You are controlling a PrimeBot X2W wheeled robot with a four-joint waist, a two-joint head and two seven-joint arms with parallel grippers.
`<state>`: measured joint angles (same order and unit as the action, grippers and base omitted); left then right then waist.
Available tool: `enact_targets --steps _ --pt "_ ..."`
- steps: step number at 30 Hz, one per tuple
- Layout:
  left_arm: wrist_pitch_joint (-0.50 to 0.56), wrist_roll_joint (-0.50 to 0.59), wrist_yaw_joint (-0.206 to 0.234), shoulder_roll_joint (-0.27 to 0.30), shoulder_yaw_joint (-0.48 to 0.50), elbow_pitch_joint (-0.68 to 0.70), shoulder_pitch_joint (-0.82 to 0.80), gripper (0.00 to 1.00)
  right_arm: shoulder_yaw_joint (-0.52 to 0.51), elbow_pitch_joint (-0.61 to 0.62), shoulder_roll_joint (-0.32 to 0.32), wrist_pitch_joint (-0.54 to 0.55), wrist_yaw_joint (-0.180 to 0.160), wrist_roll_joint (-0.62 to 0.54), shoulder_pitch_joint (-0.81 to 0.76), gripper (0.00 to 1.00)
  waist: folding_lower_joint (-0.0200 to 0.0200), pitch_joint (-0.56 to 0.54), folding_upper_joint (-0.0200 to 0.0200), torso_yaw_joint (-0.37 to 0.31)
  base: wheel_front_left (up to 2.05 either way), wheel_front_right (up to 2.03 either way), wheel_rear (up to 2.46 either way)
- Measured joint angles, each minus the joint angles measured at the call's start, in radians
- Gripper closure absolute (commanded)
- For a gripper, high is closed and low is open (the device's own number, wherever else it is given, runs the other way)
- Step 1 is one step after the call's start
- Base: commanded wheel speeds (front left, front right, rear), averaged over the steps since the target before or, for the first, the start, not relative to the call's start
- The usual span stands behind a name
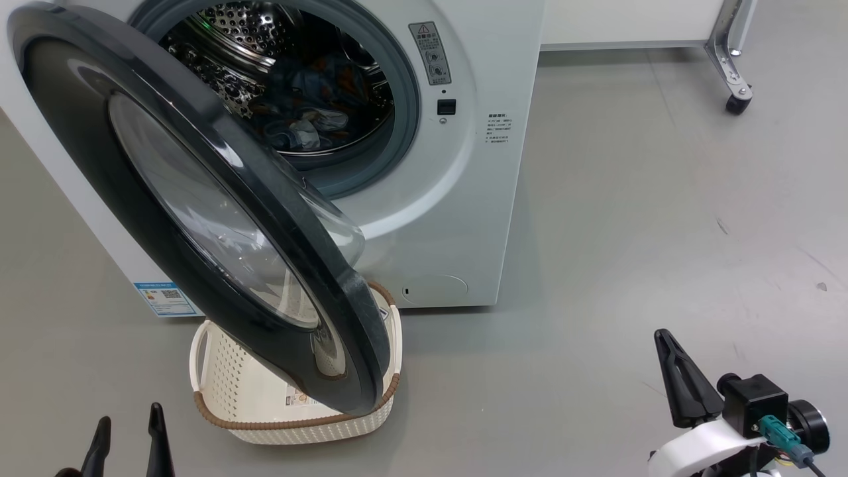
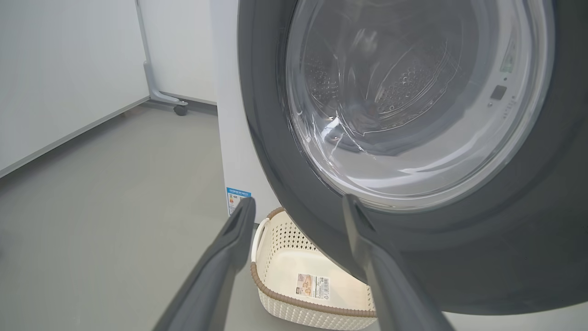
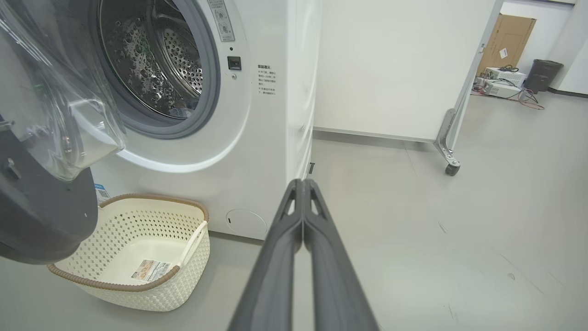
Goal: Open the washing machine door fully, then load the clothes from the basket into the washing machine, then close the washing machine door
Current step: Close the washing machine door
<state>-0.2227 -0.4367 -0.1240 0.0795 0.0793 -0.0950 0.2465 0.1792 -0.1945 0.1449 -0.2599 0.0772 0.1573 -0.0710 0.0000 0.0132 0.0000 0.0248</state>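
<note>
The washing machine (image 1: pixel 450 218) stands with its door (image 1: pixel 199 218) swung partly open, black rim and glass bowl hanging over the basket (image 1: pixel 252 397). The clothes (image 1: pixel 311 112) lie inside the steel drum. The basket (image 3: pixel 138 248) is bare inside, only a label sticker on its floor. My left gripper (image 1: pixel 129 440) is open at the lower left, short of the door; in the left wrist view its fingers (image 2: pixel 229 248) frame the door's lower rim (image 2: pixel 459 257). My right gripper (image 3: pixel 303 184) is shut on nothing, low at the right (image 1: pixel 666 344), well clear of the machine.
A white partition on a castor leg (image 1: pixel 735 99) stands behind and to the right of the machine. Grey floor (image 1: pixel 629 265) spreads to the right. Far off in the right wrist view are a cardboard panel (image 3: pixel 507 41) and a dark bin (image 3: pixel 544 73).
</note>
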Motion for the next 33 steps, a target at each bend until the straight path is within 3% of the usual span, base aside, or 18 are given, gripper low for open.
enact_targets --steps 5,16,25,33 --pt "-0.009 0.009 0.0 -0.002 -0.012 -0.03 -0.001 0.0 -0.001 0.029 -0.032 0.0 0.004 0.0 0.009 1.0 0.0 -0.007 0.0 0.001 0.0 0.0 0.0" --pt "-0.018 0.018 0.0 -0.01 -0.054 -0.075 -0.019 0.0 0.07 0.244 -0.06 0.0 0.03 -0.014 0.189 1.0 0.0 -0.022 0.0 0.016 0.0 0.0 0.0" --pt "-0.025 0.033 0.0 -0.016 -0.097 -0.109 -0.035 0.0 0.27 0.383 -0.081 -0.001 0.045 -0.019 0.359 1.0 0.0 -0.035 0.0 0.051 0.0 0.0 0.0" --pt "-0.026 0.033 0.0 -0.019 -0.15 -0.122 -0.066 0.0 0.551 0.309 -0.082 -0.001 0.046 0.054 0.382 1.0 0.0 -0.04 0.0 0.099 0.0 0.0 0.0"
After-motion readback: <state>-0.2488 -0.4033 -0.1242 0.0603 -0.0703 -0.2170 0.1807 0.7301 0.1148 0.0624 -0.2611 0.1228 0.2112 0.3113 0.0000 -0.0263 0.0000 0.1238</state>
